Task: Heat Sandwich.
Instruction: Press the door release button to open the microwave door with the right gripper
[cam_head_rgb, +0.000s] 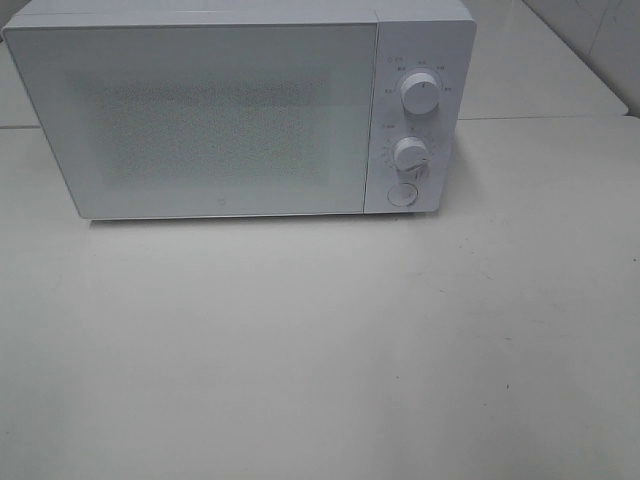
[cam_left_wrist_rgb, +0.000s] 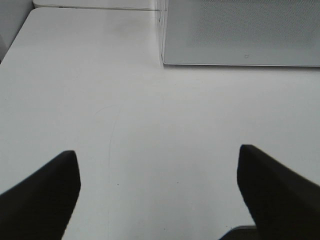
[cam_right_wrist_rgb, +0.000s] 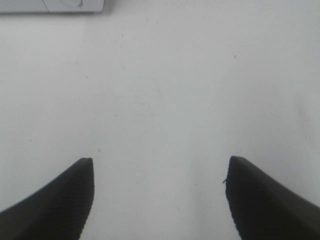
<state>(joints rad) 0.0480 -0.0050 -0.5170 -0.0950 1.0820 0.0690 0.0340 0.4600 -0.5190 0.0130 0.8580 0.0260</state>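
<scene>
1. A white microwave (cam_head_rgb: 230, 110) stands at the back of a pale table (cam_head_rgb: 320, 350), seen from a high camera. Its door (cam_head_rgb: 190, 120) is closed, with a speckled grey window.
2. On the panel at the microwave's right side sit an upper knob (cam_head_rgb: 421, 93), a lower knob (cam_head_rgb: 411, 153) and, below them, a round button (cam_head_rgb: 401, 194).
3. The left claw (cam_left_wrist_rgb: 157, 150) is spread wide and holds nothing. Its two dark fingers (cam_left_wrist_rgb: 45, 195) frame bare table, and the microwave's front lower corner lies ahead of it.
4. The right claw (cam_right_wrist_rgb: 160, 159) is also spread wide and holds nothing (only table shows between its fingers). A bottom corner of the microwave lies far ahead.
5. The sandwich shows in none of the views, so where it lies cannot be told.
</scene>
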